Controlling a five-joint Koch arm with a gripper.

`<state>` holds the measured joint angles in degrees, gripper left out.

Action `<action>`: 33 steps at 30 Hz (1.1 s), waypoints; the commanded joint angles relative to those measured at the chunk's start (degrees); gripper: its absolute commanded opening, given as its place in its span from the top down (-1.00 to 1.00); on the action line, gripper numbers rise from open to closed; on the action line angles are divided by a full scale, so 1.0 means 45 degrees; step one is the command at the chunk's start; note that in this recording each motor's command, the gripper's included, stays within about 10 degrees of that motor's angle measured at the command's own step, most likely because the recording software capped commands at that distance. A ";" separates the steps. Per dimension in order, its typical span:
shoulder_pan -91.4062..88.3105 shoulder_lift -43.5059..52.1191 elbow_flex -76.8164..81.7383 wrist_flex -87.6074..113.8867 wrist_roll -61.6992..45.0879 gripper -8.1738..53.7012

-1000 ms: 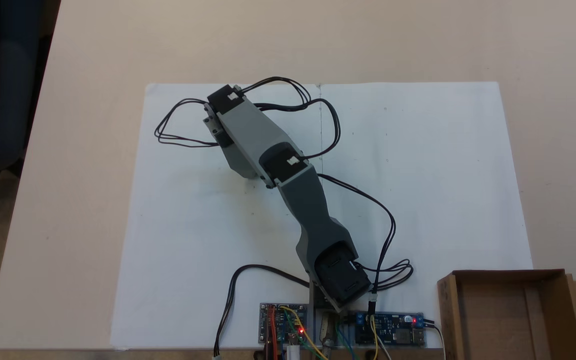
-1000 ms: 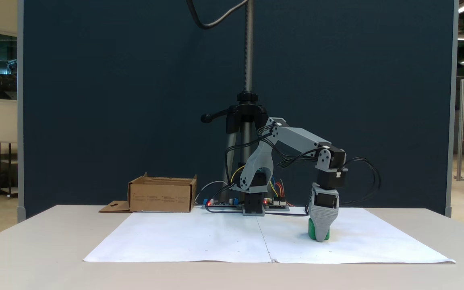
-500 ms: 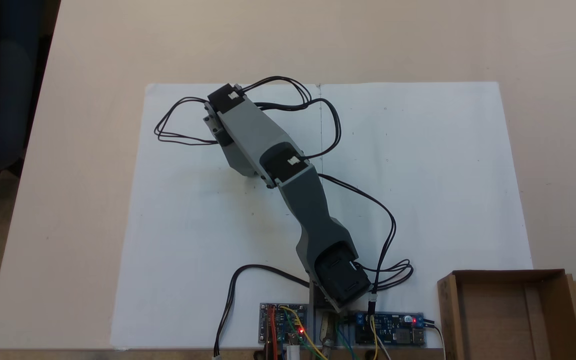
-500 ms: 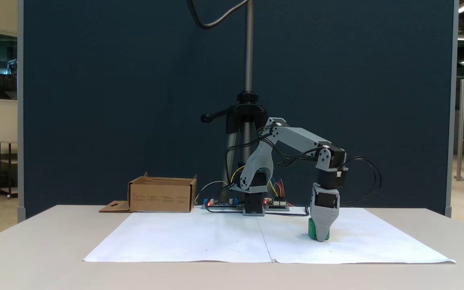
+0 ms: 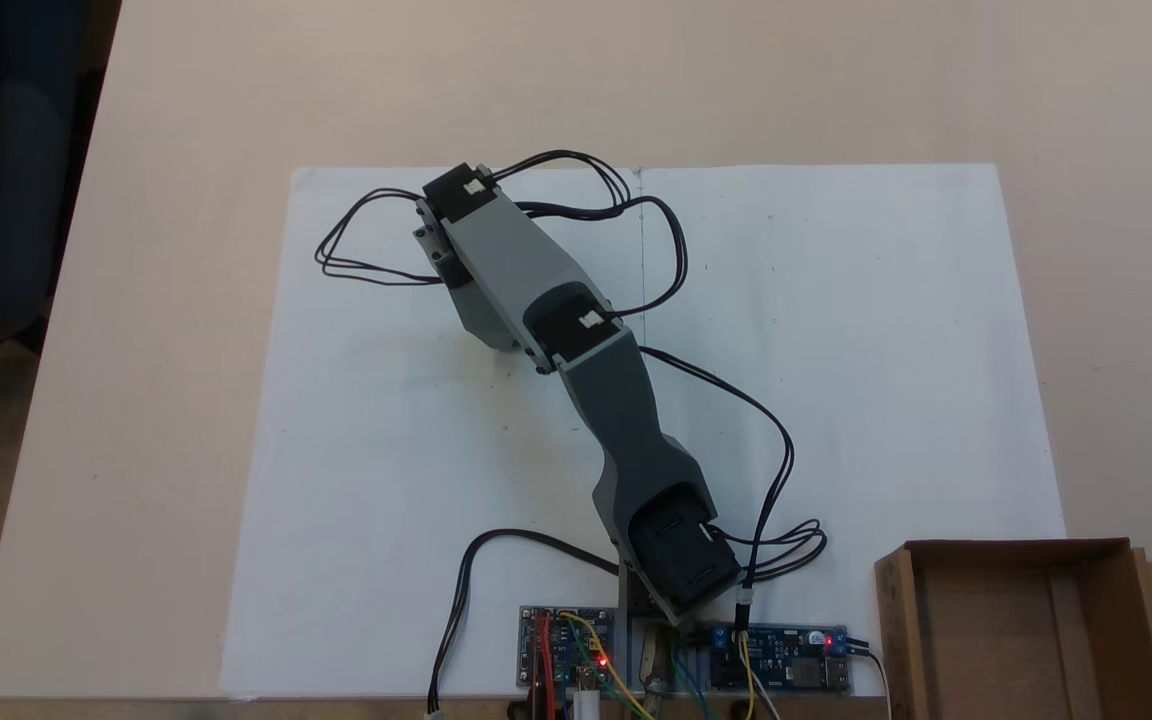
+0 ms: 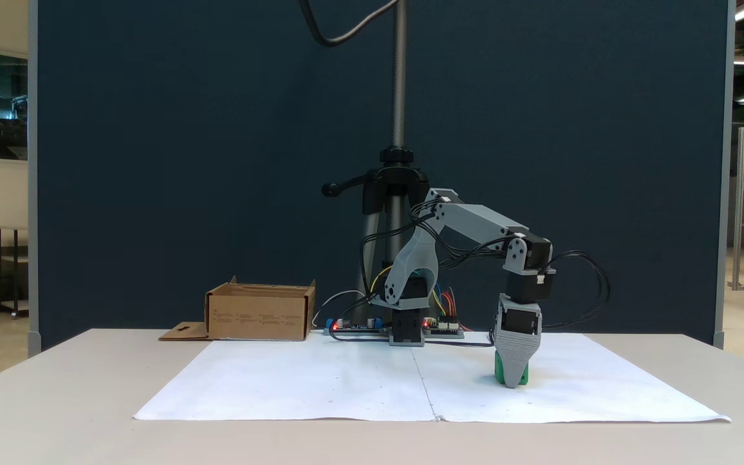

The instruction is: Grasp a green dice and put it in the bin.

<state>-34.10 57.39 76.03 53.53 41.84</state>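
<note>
One dice (image 6: 500, 374) sits under the pincer (image 6: 513, 382) (grip unclear); grasp step. Next: lift toward bin (image 6: 259, 313) at 9 o'clock.

Layout of the table (image 6: 55, 387), both fixed views.
A paper sheet (image 6: 320, 381) is laid on the table; the dice (image 6: 500, 372) is seen on its right half under the gripper (image 6: 511, 382), with the bin (image 6: 259, 312) placed over the sheet's corner, behind and left.
</note>
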 commanded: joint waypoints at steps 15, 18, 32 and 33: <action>0.0313 0.1172 0.0293 -0.0234 0.1133 0.36; 0.1465 0.2500 0.0508 -0.0273 0.1094 0.36; 1.2031 0.7285 0.1055 -0.1660 -0.3218 0.36; 1.2773 0.7656 0.1230 -0.1660 -0.3668 0.36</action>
<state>18.81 87.01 82.09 48.52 32.70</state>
